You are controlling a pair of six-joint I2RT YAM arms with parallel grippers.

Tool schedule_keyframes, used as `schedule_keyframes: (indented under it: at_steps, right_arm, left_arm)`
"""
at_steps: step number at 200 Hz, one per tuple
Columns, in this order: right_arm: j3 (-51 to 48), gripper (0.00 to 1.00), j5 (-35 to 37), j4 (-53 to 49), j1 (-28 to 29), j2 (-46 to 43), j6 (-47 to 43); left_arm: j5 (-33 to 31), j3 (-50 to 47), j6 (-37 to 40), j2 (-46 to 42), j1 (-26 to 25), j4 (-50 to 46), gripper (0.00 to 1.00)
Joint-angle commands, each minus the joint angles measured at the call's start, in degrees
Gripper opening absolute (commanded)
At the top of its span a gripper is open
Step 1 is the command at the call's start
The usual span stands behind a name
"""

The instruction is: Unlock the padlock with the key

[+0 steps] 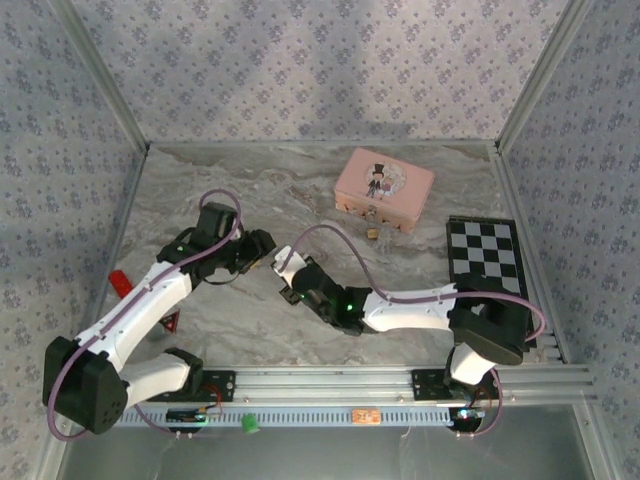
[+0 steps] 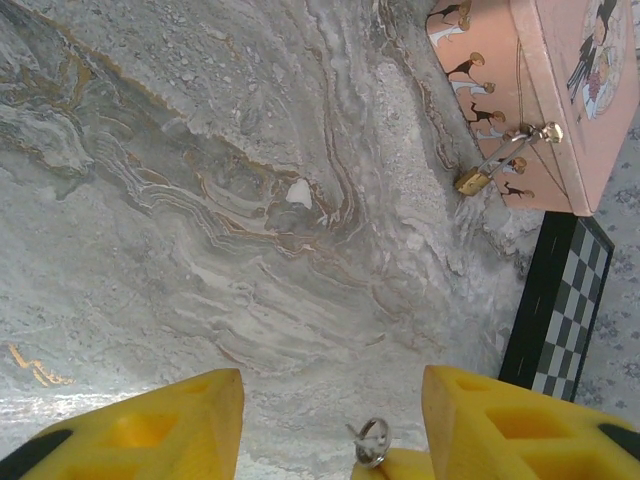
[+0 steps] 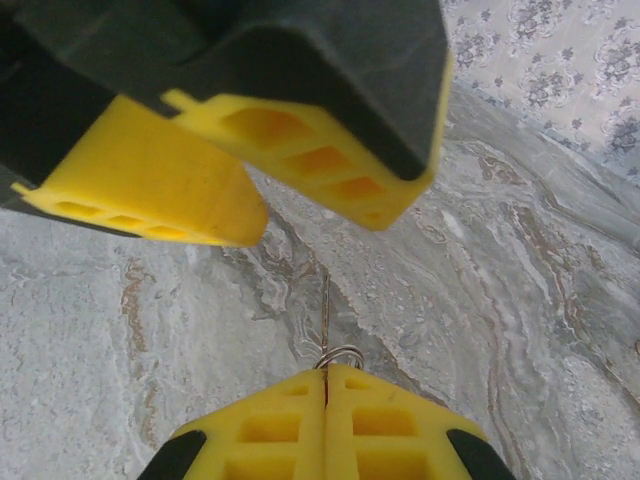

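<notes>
Near the far edge of the surface, right of its middle, the top view has the padlock [image 1: 372, 233] hanging off the pink tin [image 1: 385, 180]. The left end effector [image 1: 266, 250] and right end effector [image 1: 284, 264] are sitting tip to tip mid-surface, well apart from it.

From the left wrist, released fingers [image 2: 150, 425] are straddling the key [image 2: 368, 455]. The padlock is lying ahead and rightward, its shackle slanting up to the tin's clasp.

From the right wrist, clenched fingers are gripping the key by its ring, and that arm is looking marginally nearer.
</notes>
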Motion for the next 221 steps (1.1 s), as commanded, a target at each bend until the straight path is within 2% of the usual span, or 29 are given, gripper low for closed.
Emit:
schedule_keyframes:
  at_steps: [1, 37, 141, 221]
  right_arm:
    - [1.2, 0.00, 2.3, 1.6, 0.7, 1.5, -1.5]
    - [1.6, 0.00, 3.5, 2.5, 0.9, 2.4, -1.8]
    - [2.9, 0.00, 6.0, 5.2, 1.4, 4.7, -2.8]
    - [3.3, 0.00, 7.0, 6.6, 1.8, 6.1, -2.8]
  left_arm:
    - [-0.6, 1.7, -0.4, 0.3, -0.4, 1.1, 0.47]
    - [-0.7, 1.8, -0.2, 0.7, -0.5, 0.6, 0.41]
    - [-0.3, 1.5, -0.5, 1.3, -1.0, 0.7, 0.33]
    - [0.0, 1.2, -0.6, 2.0, -1.3, 0.6, 0.22]
